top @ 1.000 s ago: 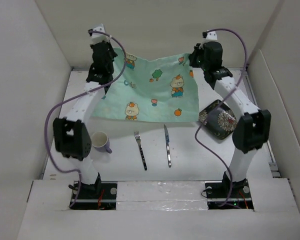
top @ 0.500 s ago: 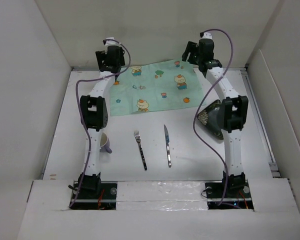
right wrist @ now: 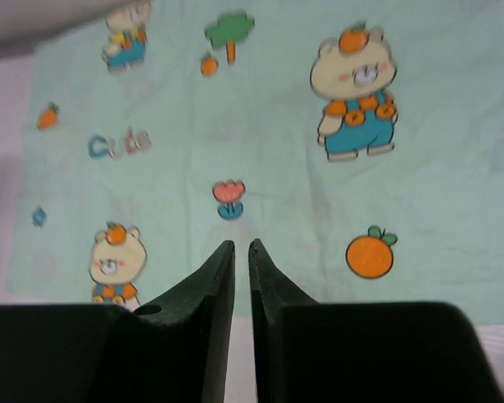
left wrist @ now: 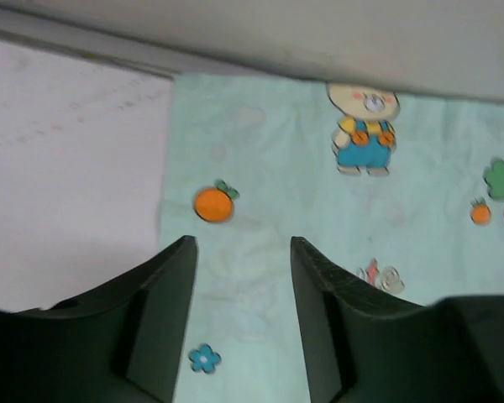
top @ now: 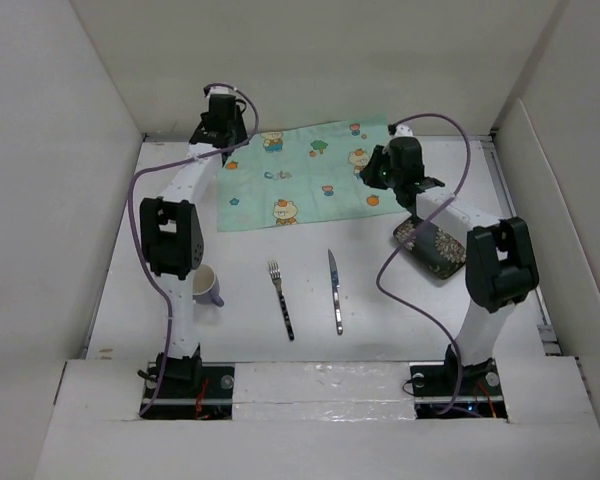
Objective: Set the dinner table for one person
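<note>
The mint-green cartoon-printed placemat (top: 302, 176) lies flat on the far part of the white dinner table (top: 380, 300). My left gripper (top: 223, 122) hovers over the placemat's far left corner. In the left wrist view this gripper (left wrist: 244, 248) is open, with only cloth (left wrist: 269, 168) below the gap. My right gripper (top: 379, 172) hangs above the placemat's right side. In the right wrist view its jaws (right wrist: 241, 245) stand almost together, a thin slit between them, holding nothing over the cloth (right wrist: 277, 126).
A white cup with a purple handle (top: 204, 285) stands near the left arm. A fork (top: 282, 299) and a knife (top: 335, 291) lie side by side nearer the front. A dark patterned plate (top: 435, 247) sits at the right, partly under the right arm. White walls surround the table.
The placemat, held up a second ago, now lies flat at the far side. Both grippers have let go of it. The right arm drew back and its jaws closed; the left jaws widened.
</note>
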Available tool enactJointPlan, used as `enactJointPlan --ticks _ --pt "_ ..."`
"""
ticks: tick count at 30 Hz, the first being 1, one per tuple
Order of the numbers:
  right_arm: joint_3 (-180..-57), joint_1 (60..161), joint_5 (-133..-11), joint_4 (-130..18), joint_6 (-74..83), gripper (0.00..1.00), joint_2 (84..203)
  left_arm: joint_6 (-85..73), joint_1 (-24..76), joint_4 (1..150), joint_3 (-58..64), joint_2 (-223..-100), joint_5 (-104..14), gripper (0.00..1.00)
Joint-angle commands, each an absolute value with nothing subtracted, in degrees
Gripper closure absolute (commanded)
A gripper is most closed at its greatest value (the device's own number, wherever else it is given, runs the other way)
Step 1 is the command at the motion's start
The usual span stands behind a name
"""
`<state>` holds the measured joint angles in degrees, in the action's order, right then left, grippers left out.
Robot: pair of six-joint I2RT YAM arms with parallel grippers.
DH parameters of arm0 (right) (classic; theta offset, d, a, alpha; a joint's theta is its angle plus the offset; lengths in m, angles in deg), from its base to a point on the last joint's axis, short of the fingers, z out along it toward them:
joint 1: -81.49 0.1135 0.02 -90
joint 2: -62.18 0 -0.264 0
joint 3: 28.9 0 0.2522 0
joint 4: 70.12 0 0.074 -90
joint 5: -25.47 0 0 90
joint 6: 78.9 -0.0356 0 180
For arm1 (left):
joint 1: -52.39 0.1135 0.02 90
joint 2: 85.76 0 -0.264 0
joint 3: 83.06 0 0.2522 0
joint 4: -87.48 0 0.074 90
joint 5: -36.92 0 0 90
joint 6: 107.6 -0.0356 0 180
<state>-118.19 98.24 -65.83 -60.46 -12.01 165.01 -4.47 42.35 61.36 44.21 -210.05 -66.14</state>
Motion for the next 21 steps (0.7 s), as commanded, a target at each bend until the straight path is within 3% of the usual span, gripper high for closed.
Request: enactJointPlan --ticks 1,3,9,21 --pt "-118.33 98.54 -66.20 -59.53 -12.02 0.79 170.17 -2.04 37.64 55.09 40.92 -207.14 -60.21 0.54" --pt "-120.52 99.85 -66.99 -54.82 -11.93 0.71 174.04 -0.38 32.64 56.39 38.38 -207.40 -57.06 0.46" --pt "-124.05 100.39 -64.90 -49.42 -11.05 0.60 178.20 2.17 27.61 57.80 37.31 -210.30 -53.44 0.34" --pt "-134.15 104.08 -57.24 -30.28 -9.91 0.49 183.03 3.94 27.61 57.64 33.71 -215.49 -51.07 0.33"
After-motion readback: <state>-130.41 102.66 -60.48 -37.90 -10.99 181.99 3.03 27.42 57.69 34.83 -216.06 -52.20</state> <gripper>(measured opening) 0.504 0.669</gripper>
